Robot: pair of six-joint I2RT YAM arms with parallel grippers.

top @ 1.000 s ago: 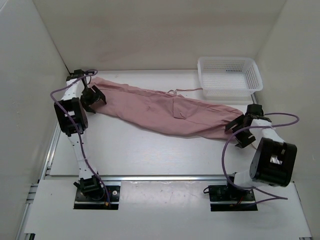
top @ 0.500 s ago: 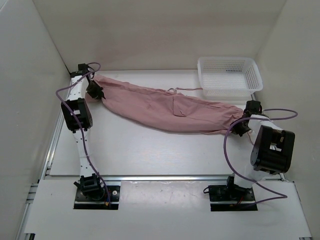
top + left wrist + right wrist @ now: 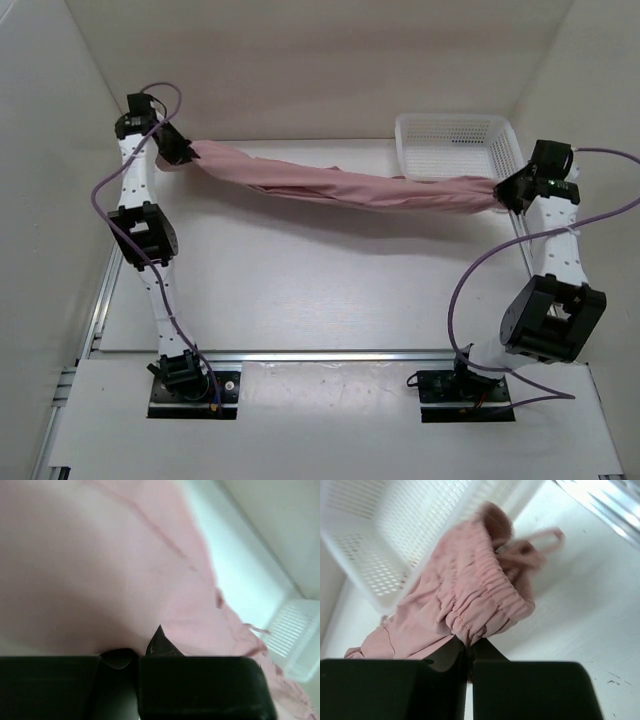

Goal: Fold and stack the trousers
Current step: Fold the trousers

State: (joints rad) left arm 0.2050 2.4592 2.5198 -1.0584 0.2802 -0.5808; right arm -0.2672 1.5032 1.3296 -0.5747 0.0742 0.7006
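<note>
The trousers [image 3: 345, 188] hang clear of the worktop [image 3: 300, 290], strung in a sagging pink band across the far side. The left claw [image 3: 183, 152] is pinched tight on the leg end at far left. The right claw [image 3: 503, 192] is clamped just as tight on the gathered waistband at far right, beside the white basket [image 3: 460, 135]. To my eye this is early going: the cloth is gripped and lifted, but no fold shows, and the stacking is not yet done.
</note>
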